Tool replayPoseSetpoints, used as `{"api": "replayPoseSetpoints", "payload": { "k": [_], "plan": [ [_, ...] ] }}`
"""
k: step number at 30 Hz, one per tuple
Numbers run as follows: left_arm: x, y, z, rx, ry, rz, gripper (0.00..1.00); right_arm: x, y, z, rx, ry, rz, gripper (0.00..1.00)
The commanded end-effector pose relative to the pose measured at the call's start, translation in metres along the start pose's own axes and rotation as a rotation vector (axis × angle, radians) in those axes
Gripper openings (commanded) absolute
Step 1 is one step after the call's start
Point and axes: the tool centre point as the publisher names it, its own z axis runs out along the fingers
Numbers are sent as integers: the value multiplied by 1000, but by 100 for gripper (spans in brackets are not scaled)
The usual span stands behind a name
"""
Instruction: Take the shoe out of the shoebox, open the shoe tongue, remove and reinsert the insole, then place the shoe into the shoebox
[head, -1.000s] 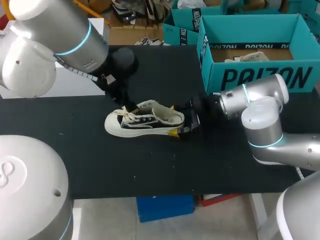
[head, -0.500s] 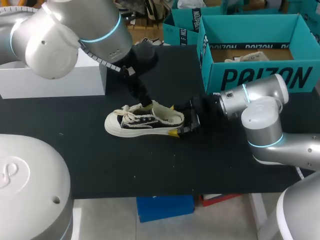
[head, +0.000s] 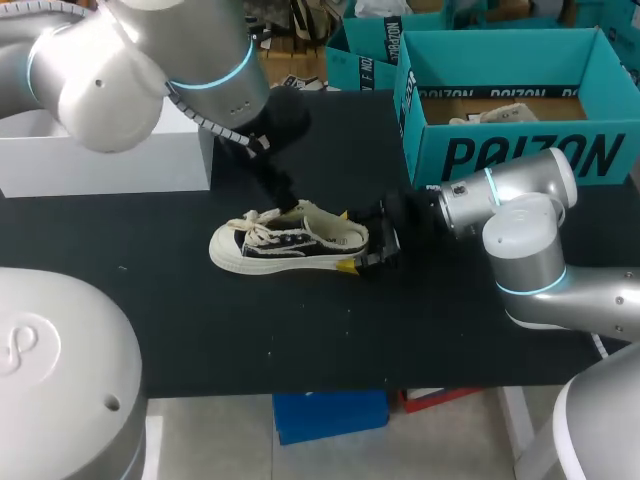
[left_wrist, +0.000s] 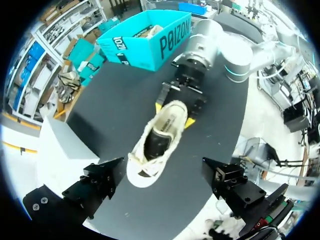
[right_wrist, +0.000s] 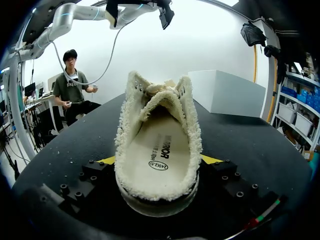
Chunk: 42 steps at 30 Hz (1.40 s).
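A cream and black sneaker (head: 285, 242) lies on its sole on the black table (head: 200, 330), toe to the left. My right gripper (head: 350, 240) is shut on its heel, one yellow tip on each side. In the right wrist view the shoe (right_wrist: 157, 125) runs ahead from between the fingertips (right_wrist: 107, 160), its mouth wide and the cream insole (right_wrist: 157, 155) showing inside. My left gripper (head: 283, 198) hangs open well above the shoe; from its own wrist view (left_wrist: 165, 186) the shoe (left_wrist: 157, 142) lies below, untouched. The teal shoebox (head: 520, 150) stands at the back right.
A second shoe (head: 490, 113) lies inside the shoebox. Another teal box (head: 365, 55) stands behind it. A white block (head: 100, 165) sits at the table's back left, close to my left arm. Bare table stretches in front of the shoe.
My left arm has shifted only slightly, and its gripper still hangs over the shoe's laces. The right gripper and the shoe have stayed put.
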Motion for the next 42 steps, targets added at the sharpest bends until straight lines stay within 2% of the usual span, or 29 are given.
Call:
{"api": "replayPoseSetpoints", "payload": {
  "k": [1,3,10,20,23,29,42],
  "plan": [
    [-1,-14,13,-200,-29,-147,100,-1,-1,3,1,-1,1,0],
    [-2,-14,19,-282,-73,-198,100,-1,-1,3,1,-1,1,0],
    [2,-15,38,-469,-100,-391,100,-1,-1,3,1,-1,1,0],
    [5,-29,67,-618,-154,-586,100,-1,-1,3,1,-1,1,0],
    [9,-33,73,-646,-196,-621,100,-1,-1,3,1,-1,1,0],
    [13,-35,87,-672,-212,-701,100,-1,-1,3,1,-1,1,0],
    [13,-33,103,-638,-282,-746,100,-1,-1,3,1,-1,1,0]
  ]
}}
